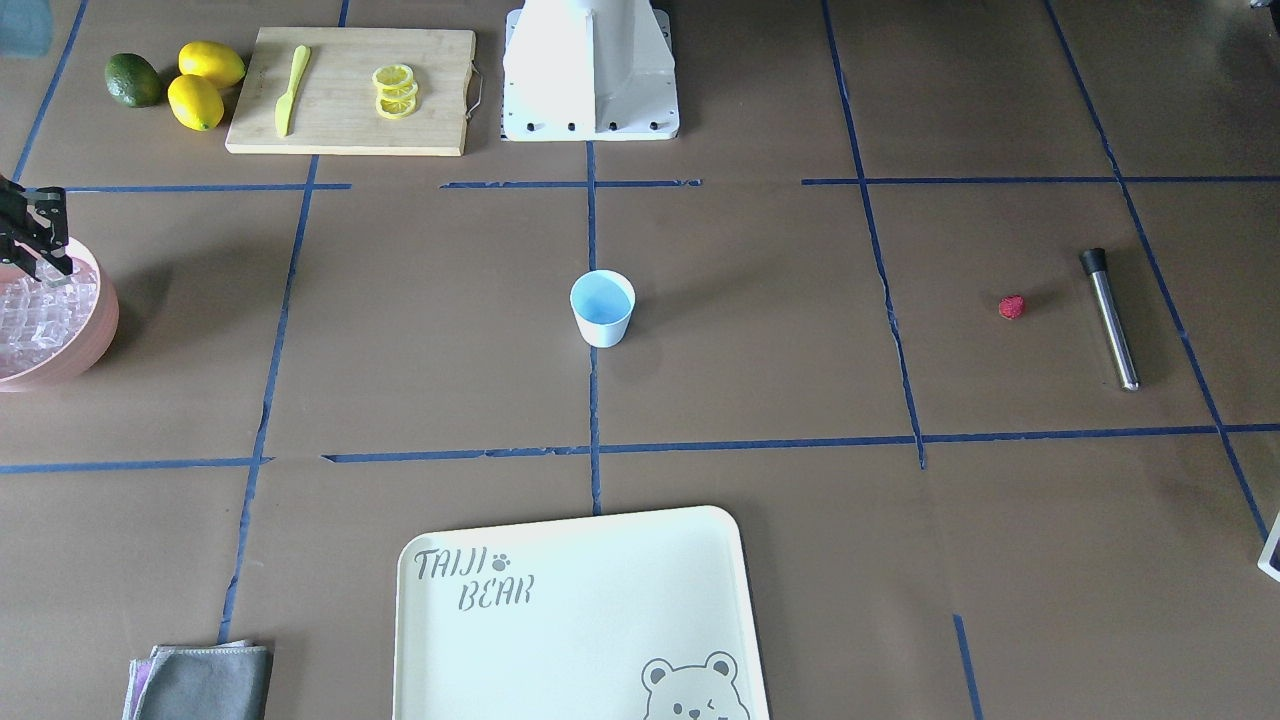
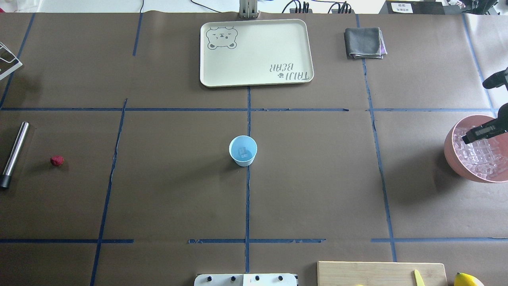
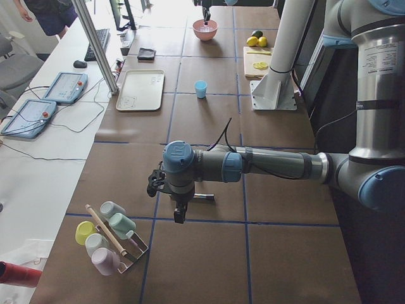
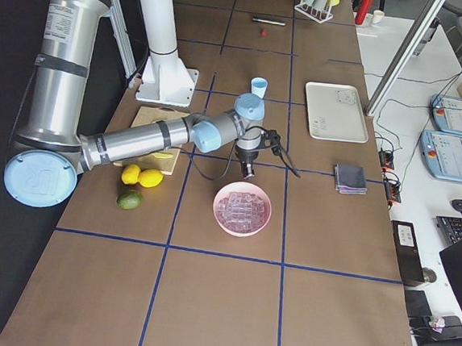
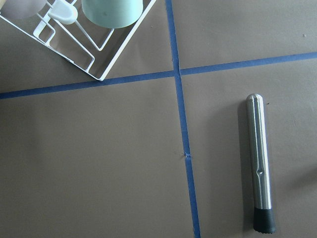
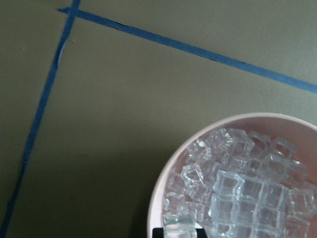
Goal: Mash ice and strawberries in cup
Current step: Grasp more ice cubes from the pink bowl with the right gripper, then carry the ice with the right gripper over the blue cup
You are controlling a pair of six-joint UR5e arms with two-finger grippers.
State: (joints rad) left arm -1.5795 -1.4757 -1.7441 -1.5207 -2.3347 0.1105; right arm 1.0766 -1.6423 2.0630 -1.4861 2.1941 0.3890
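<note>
Barely begun: some ice (image 2: 243, 152) in the mid-table cup (image 1: 603, 328), more ice pinched in right gripper (image 2: 467, 138) above bowl (image 2: 450, 155); strawberry (image 2: 57, 160) lying near muddler (image 2: 15, 149), unmashed. Cannot tell left gripper's (image 3: 180, 215) spread.

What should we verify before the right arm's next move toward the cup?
1. Right hand over bowl: ok.
2. Cube at the right hand's fingertips in the wrist view; firm grip: cannot tell.
3. Cup upright, mouth open: ok.
4. Nothing standing between bowl and cup: ok.
5. Strawberry in cup: not ok, it lies out near the muddler.
6. Left hand far from cup: ok; open or shut: cannot tell.
</note>
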